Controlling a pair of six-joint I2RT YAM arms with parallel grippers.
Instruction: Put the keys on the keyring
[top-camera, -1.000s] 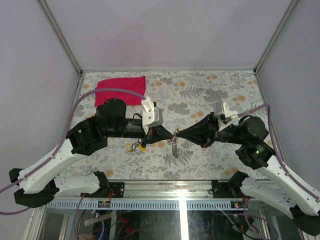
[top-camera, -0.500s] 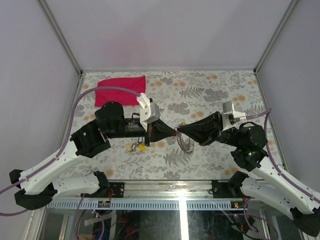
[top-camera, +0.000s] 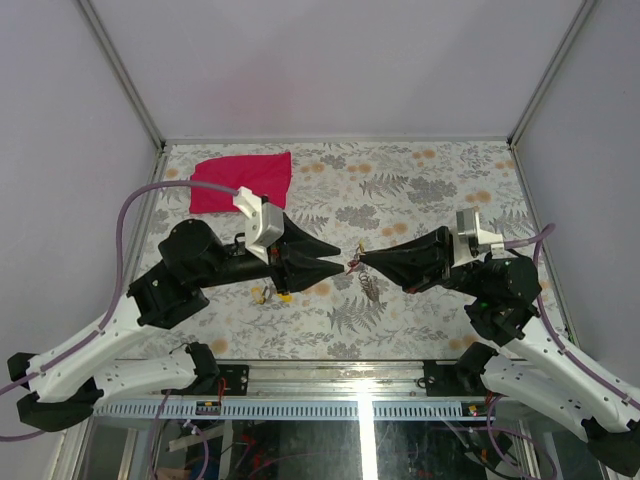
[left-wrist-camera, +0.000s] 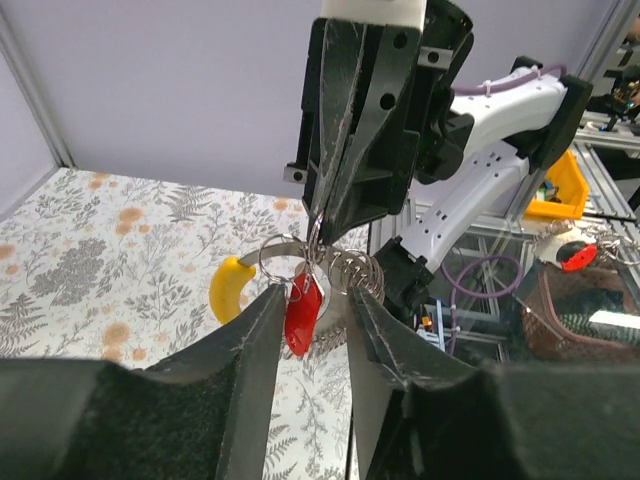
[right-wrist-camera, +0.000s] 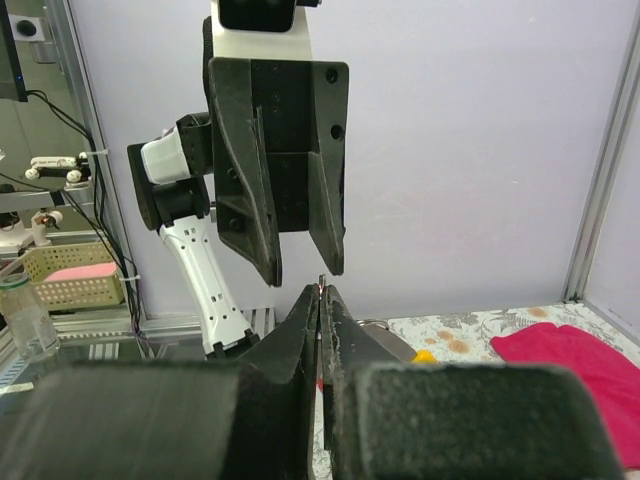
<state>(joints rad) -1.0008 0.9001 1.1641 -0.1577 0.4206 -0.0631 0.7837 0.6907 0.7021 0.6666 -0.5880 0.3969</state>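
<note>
Both arms reach in towards each other over the middle of the bench (top-camera: 430, 190), forearms nearly level, noses tip to tip high above the surface. The right tool (left-wrist-camera: 326, 222) is clenched on the thin wire of the keyring (left-wrist-camera: 280, 255) and holds it up in the air. Its chain (top-camera: 372, 290) droops below the meeting point; the end hangs clear of the bench. Facing it, the left tool (left-wrist-camera: 317, 293) stands released, fingers apart, with a red key (left-wrist-camera: 302, 308) hanging in the gap, close against one finger.

From the left wrist view the key seems to dangle from the ring rather than from the fingers, though whether it is threaded fully round the coil is too fine to see. I'd judge the step to be the threading of this red key, and near its end. The next move calls for a small nudge to run the key round the split. If it is already home, the left tool should back straight out without snagging the ring, then go for the other keys (top-camera: 284, 293) lying lower left of centre under the left arm. A red cloth (top-camera: 245, 180) lies upper left, well apart
</note>
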